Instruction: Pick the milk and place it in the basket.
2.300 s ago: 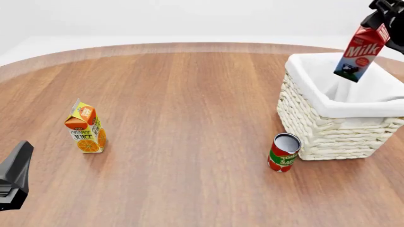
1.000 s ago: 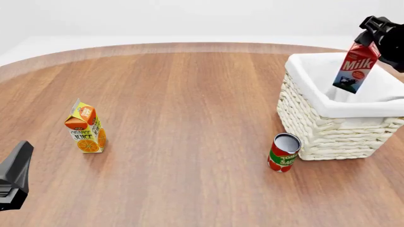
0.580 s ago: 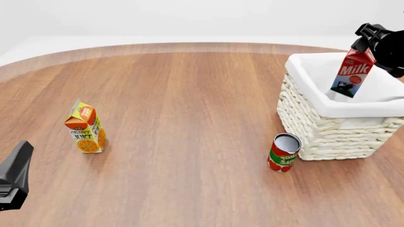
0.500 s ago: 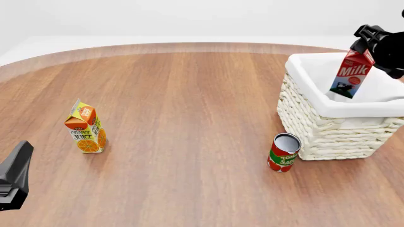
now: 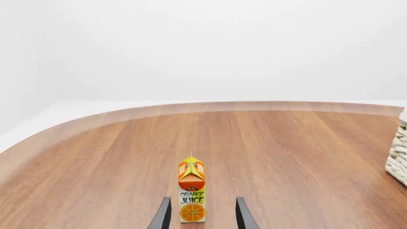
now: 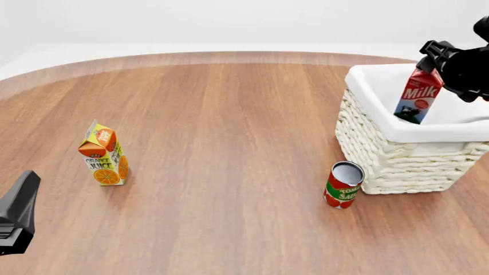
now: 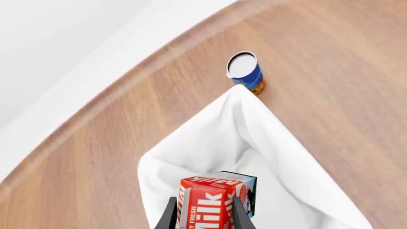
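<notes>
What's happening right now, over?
Right claw shut on milk, carton tilted, low over the basket. Left claw open, idle, facing juice carton. Nothing blocking the drop.

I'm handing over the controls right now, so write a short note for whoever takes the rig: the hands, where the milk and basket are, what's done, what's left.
Right hand: shut on the milk, gripping its red top; the carton hangs tilted over the basket, its lower end down inside the white liner.
Left hand: open, idle at the near left of the table, facing the orange juice carton.
Tomato can stands just in front of the basket.
Done: milk picked up and carried to the basket.
Left: lower it a bit more if needed, open the right hand, pull the arm clear.
</notes>
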Controlling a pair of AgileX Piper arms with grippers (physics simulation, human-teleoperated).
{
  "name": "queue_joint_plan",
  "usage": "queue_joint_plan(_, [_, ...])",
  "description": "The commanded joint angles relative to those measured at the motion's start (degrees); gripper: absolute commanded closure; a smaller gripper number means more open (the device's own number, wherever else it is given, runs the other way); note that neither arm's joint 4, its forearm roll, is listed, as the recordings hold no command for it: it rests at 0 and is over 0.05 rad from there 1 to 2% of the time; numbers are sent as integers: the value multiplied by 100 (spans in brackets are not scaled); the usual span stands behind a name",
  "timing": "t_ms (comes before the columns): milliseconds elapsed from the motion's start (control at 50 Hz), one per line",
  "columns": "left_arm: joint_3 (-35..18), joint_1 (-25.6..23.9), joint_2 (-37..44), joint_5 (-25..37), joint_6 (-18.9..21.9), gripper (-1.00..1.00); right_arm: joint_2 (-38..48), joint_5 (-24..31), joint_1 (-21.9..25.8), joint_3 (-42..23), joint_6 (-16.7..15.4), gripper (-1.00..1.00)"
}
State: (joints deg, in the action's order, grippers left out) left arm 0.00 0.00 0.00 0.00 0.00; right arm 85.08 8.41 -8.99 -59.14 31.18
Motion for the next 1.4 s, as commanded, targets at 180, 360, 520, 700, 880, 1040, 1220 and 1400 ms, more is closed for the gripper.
queue_joint_plan(180, [0, 0, 0, 0, 0, -100, 224, -258, 13, -69, 54, 100])
queue_joint_plan(360, [0, 0, 0, 0, 0, -100, 312, -322, -4, -57, 29, 100])
queue_joint_plan(520, [0, 0, 0, 0, 0, -100, 375, -364, -14, -48, 6, 100])
queue_joint_plan(700, [0, 0, 0, 0, 0, -100, 454, -419, -19, -32, -16, 100])
queue_joint_plan(880, [0, 0, 0, 0, 0, -100, 546, -469, -36, -44, -45, 100])
queue_joint_plan(1040, [0, 0, 0, 0, 0, -100, 650, -526, -30, -65, -69, 100])
queue_joint_plan(1220, [0, 0, 0, 0, 0, -100, 733, -595, -27, -48, -93, 100])
queue_joint_plan(1400, [0, 0, 0, 0, 0, -100, 794, -650, -33, -40, -106, 100])
